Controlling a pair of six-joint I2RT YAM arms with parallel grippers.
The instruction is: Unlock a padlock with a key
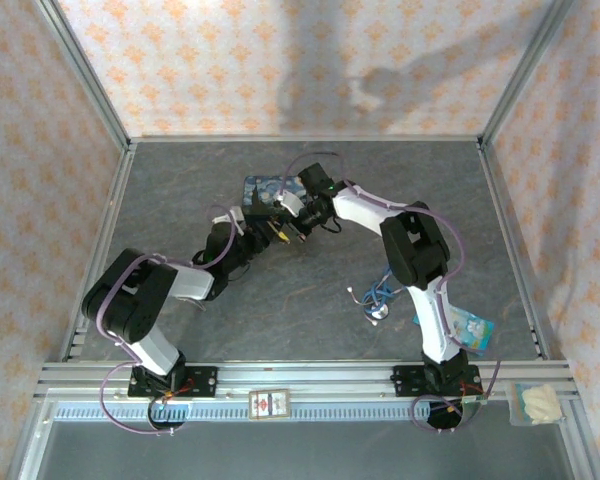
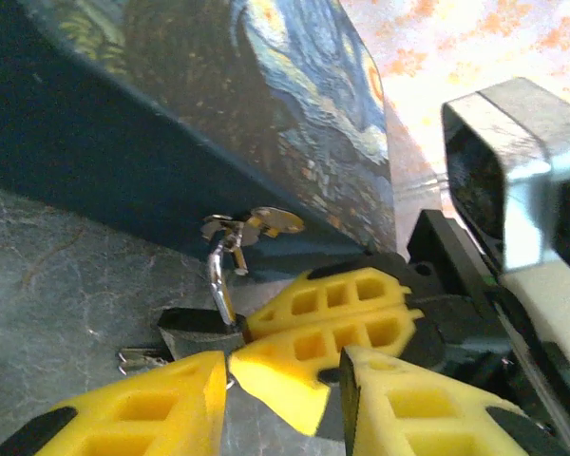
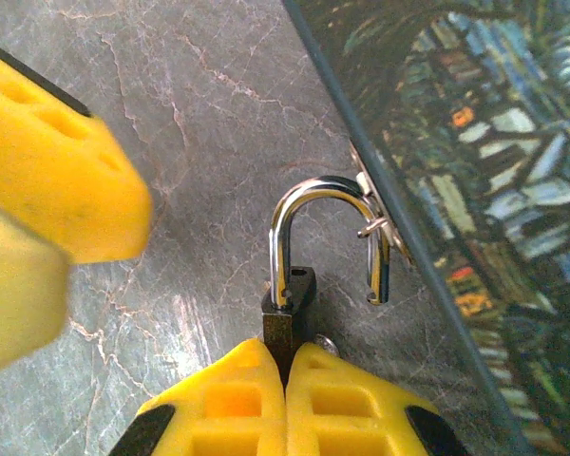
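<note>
The right end effector (image 3: 287, 366) pinches the padlock (image 3: 290, 294) at its fingertips, the shackle (image 3: 309, 188) apparently already sprung open, while the left end effector (image 2: 283, 370) stands spread, the key (image 2: 138, 359) just ahead of its left finger, probably to be withdrawn next.

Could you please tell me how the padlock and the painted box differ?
The padlock is tiny, the painted box far larger. The padlock is plain dark metal with a silvery shackle; the box carries blue-and-yellow swirls. The padlock is clamped in the right pincer; the box rests on the table. They share the box's clasp, where the shackle hooks.
</note>
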